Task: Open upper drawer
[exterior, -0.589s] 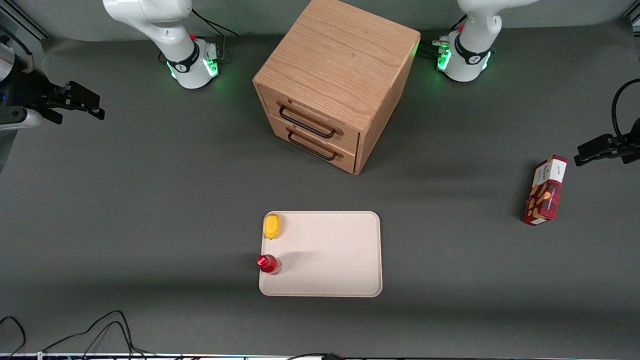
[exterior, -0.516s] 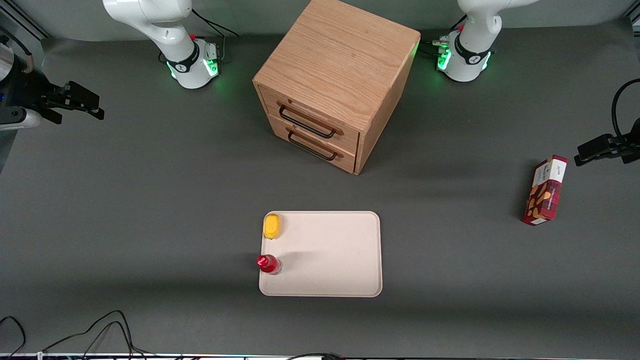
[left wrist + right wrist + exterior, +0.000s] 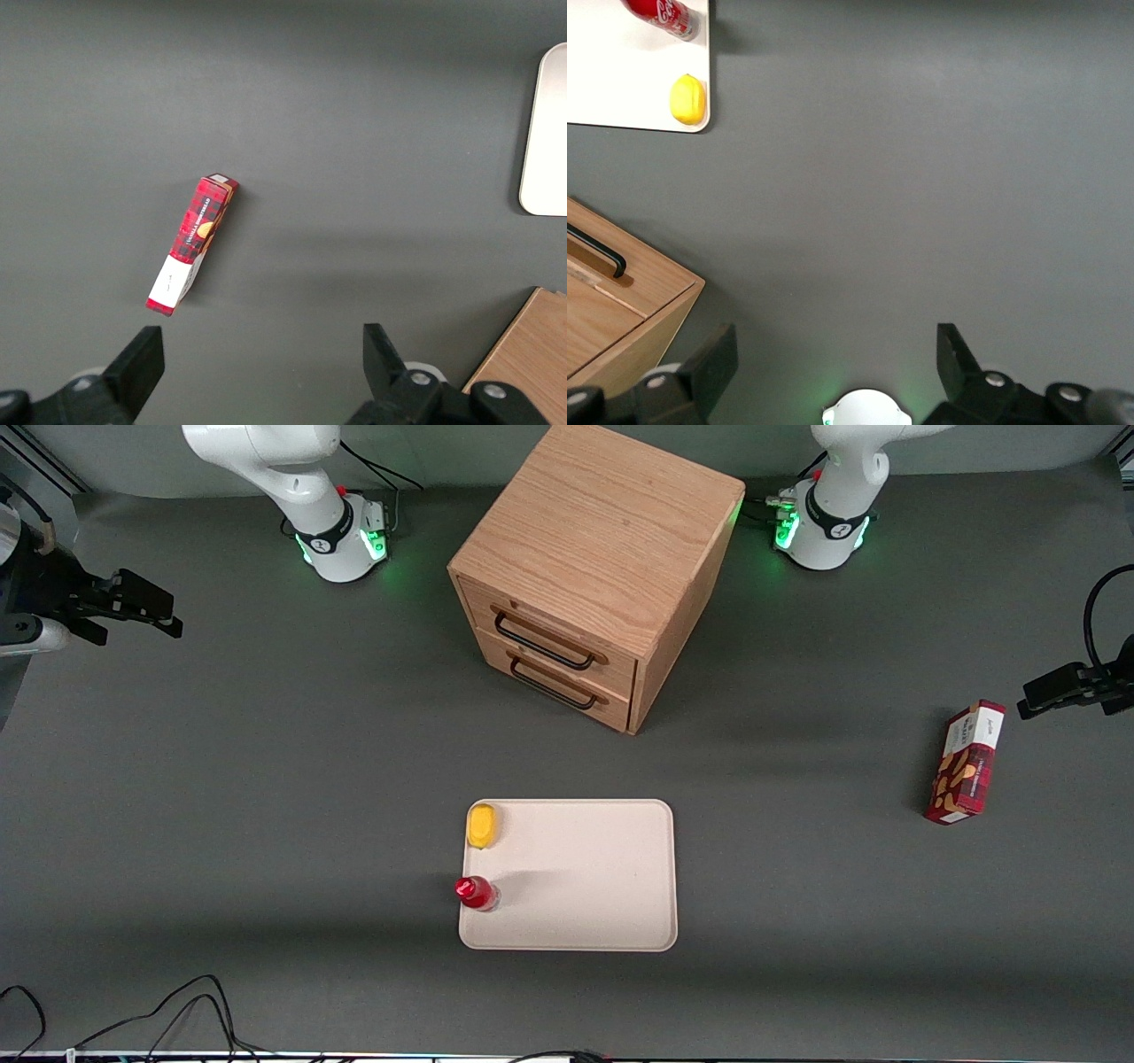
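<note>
The boxy oak cabinet (image 3: 611, 522) stands at the table's middle, farther from the front camera than the tray. Its upper drawer (image 3: 567, 627) is shut, with a long black wire handle (image 3: 542, 643). The lower twin drawer (image 3: 567, 675) beneath it is shut too. My gripper (image 3: 174, 622) hangs above the bare table far toward the working arm's end, well apart from the cabinet, open and empty. In the right wrist view its fingers (image 3: 713, 363) stand wide apart; a cabinet corner (image 3: 651, 297) and one handle end (image 3: 602, 252) show.
A beige tray (image 3: 585, 877) lies nearer the front camera than the cabinet, holding a yellow lemon (image 3: 482, 825) and a red bottle (image 3: 476, 892). A red snack box (image 3: 966, 763) lies toward the parked arm's end. Cables (image 3: 177, 1005) run along the front edge.
My gripper has drifted very slightly away from the cabinet, toward the working arm's end. Nothing else has moved.
</note>
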`<move>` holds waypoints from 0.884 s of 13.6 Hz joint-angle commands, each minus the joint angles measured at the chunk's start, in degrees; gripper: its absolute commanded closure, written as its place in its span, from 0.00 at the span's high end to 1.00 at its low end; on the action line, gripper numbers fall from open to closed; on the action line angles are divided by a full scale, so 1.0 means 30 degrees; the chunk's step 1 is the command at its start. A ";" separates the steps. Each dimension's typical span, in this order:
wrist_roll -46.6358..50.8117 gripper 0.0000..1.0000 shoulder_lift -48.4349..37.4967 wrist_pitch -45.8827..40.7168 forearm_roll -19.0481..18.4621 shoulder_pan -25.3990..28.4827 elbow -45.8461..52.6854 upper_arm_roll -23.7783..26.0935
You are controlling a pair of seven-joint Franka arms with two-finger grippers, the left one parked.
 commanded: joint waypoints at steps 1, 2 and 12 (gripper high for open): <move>-0.1999 1.00 0.1230 -0.0677 0.1186 0.0261 0.2593 0.0196; -0.2123 1.00 0.1875 -0.0706 0.2326 0.0261 0.3503 0.0226; -0.3762 1.00 0.7998 -0.0473 0.6323 0.0320 0.4918 0.8271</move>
